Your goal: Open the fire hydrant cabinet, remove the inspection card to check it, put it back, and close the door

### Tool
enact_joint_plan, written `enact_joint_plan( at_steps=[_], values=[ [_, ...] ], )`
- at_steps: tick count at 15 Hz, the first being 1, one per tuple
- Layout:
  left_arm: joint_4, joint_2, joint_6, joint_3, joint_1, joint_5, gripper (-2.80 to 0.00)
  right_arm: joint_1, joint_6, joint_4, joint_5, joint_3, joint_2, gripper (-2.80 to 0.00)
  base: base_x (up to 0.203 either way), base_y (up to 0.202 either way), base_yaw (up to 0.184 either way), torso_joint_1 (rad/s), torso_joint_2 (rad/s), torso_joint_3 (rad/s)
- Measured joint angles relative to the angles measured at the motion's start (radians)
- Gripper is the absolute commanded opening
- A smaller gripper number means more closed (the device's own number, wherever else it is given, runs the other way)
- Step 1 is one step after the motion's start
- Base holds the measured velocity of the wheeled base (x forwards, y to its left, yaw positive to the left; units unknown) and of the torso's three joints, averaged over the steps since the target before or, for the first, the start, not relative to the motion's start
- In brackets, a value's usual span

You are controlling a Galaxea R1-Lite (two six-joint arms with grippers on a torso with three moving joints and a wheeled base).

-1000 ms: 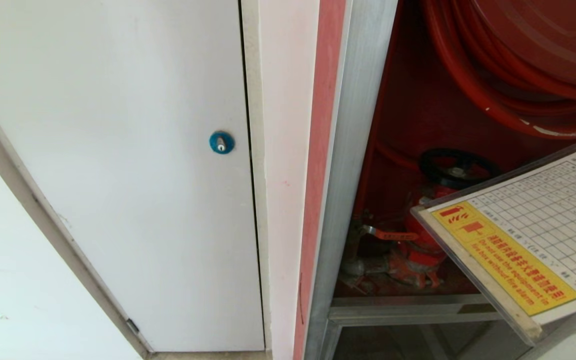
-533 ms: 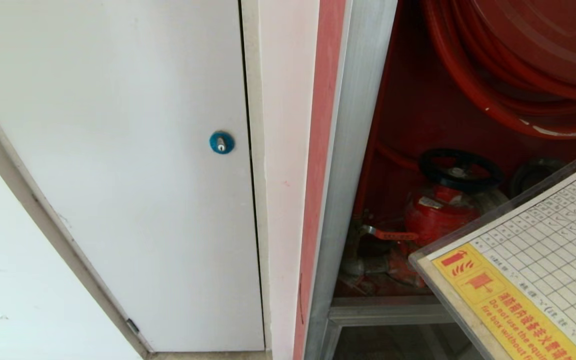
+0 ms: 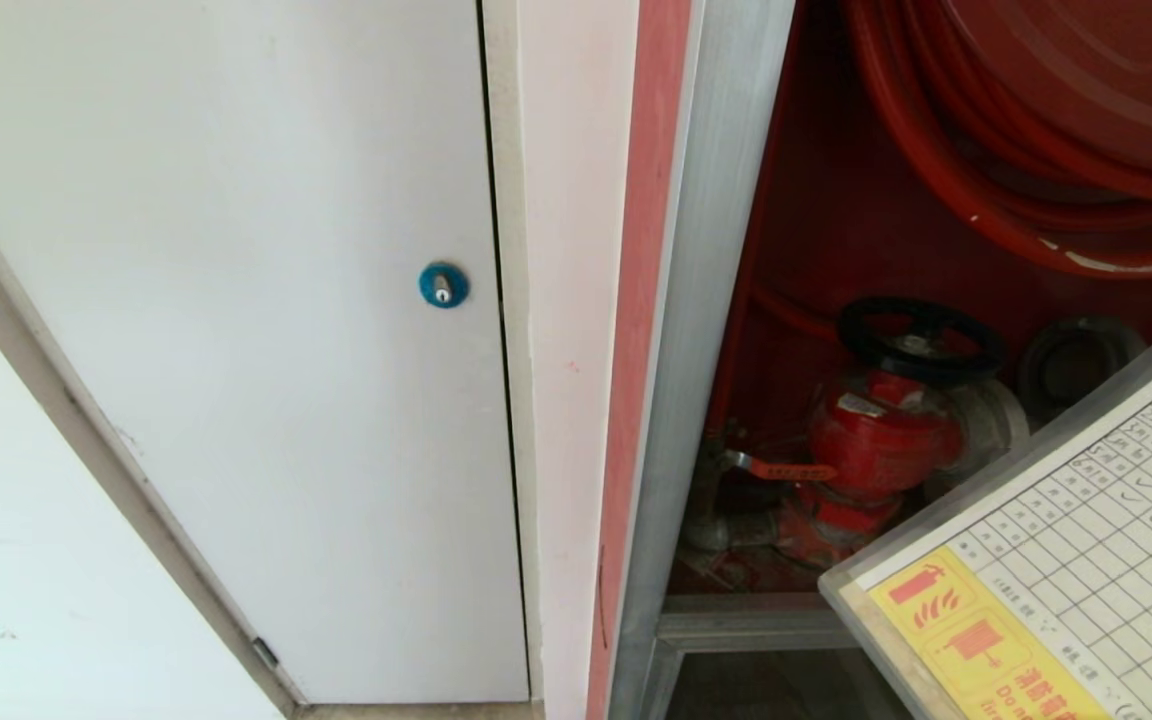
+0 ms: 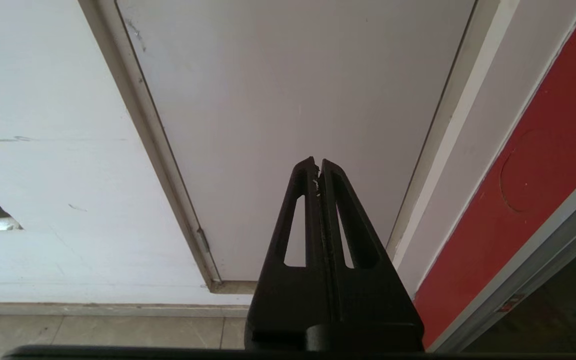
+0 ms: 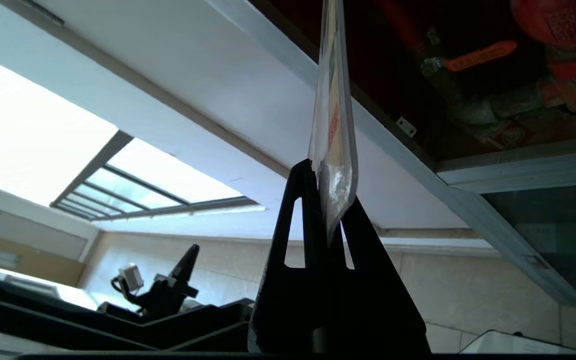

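The fire hydrant cabinet (image 3: 706, 330) stands open, red inside, with the hose reel (image 3: 1046, 120) above a red valve (image 3: 886, 430). The door is out of view. The inspection card (image 3: 1066, 590), white with a checkmark grid and a yellow strip of red fire icons, fills the lower right corner of the head view, held out in front of the cabinet. My right gripper (image 5: 330, 192) is shut on one corner of the card (image 5: 333, 130), which I see edge-on in the right wrist view. My left gripper (image 4: 318, 162) is shut and empty, parked before the white panel.
A white flush panel (image 3: 266, 300) with a round blue lock (image 3: 443, 285) is left of the cabinet. A white wall strip with a red edge (image 3: 636, 300) lies between them. The cabinet's lower aluminium rail (image 3: 756, 620) runs under the valve.
The card has slid down and to the right in the head view, uncovering the valve and a coupling behind it. The left arm has not moved.
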Motion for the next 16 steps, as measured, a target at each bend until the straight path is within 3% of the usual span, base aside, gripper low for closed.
enact_joint_plan(
  at_steps=[5,9,16],
  values=[
    [0.0,0.0,0.0,0.0,0.0,0.0,-2.8,0.01,-0.065,0.011,0.041,0.0,-0.034,-2.8,0.0,0.0,0.0,0.0,0.0,0.0],
    [0.0,0.0,0.0,0.0,0.0,0.0,-2.8,0.011,-0.155,0.009,0.121,0.008,-0.022,-2.8,0.0,0.0,0.0,0.0,0.0,0.0],
    [0.0,0.0,0.0,0.0,0.0,0.0,-2.8,0.011,-0.41,0.004,0.196,0.009,0.076,-2.8,0.0,0.0,0.0,0.0,0.0,0.0]
  ],
)
